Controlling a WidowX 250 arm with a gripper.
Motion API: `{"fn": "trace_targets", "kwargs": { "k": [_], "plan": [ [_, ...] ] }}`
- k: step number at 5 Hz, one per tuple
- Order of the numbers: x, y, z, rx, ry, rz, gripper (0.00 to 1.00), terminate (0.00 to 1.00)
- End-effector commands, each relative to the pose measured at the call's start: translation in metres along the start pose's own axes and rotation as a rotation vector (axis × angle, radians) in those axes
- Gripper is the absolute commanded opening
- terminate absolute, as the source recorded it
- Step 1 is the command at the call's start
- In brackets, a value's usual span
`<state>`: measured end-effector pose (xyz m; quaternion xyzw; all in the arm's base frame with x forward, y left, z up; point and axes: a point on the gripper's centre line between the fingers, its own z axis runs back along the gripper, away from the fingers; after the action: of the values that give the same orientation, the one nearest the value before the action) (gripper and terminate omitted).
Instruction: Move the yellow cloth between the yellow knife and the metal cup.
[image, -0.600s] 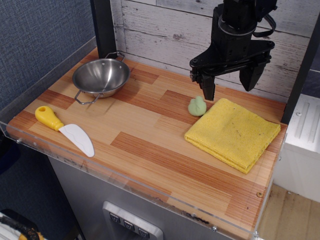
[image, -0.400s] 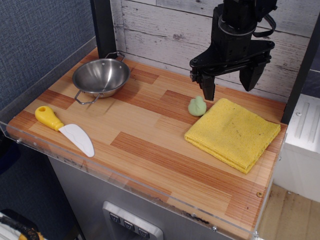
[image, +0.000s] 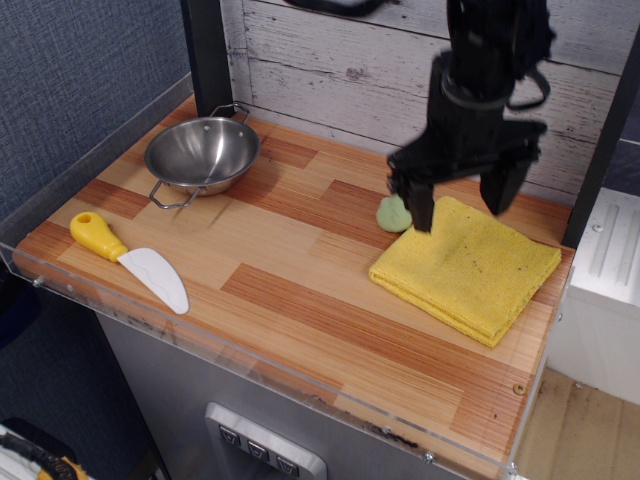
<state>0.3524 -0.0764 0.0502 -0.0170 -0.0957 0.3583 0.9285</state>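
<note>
The yellow cloth (image: 466, 268) lies folded flat at the right of the wooden table. The metal cup (image: 202, 154) stands at the back left. The yellow knife (image: 127, 259) lies near the front left edge, its white blade pointing right. My black gripper (image: 460, 205) hangs open just above the cloth's back part. Its left finger (image: 421, 206) is over the cloth's back left corner, and its right finger is near the back edge. It holds nothing.
A small green lump (image: 393, 213) sits on the table just left of the cloth, beside my left finger. A clear plastic rim (image: 300, 375) runs along the table's front edge. A white plank wall (image: 330, 60) and a black post (image: 207, 50) stand behind.
My gripper has come down slightly to just over the cloth's back part. The cloth, the knife and the cup have not moved.
</note>
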Motion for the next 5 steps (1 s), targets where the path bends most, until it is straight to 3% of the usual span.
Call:
{"fn": "trace_targets", "kwargs": {
  "k": [1, 3, 4, 5],
  "plan": [
    [-0.005, -0.026, -0.019, -0.011, -0.007, -0.018, 1.0, 0.0],
    [-0.028, -0.024, -0.051, 0.076, 0.024, -0.046, 1.0, 0.0],
    [-0.035, -0.013, -0.055, 0.122, 0.029, -0.036, 1.0, 0.0],
    [-0.042, 0.002, -0.05, 0.1, 0.05, 0.011, 1.0, 0.0]
  ]
}}
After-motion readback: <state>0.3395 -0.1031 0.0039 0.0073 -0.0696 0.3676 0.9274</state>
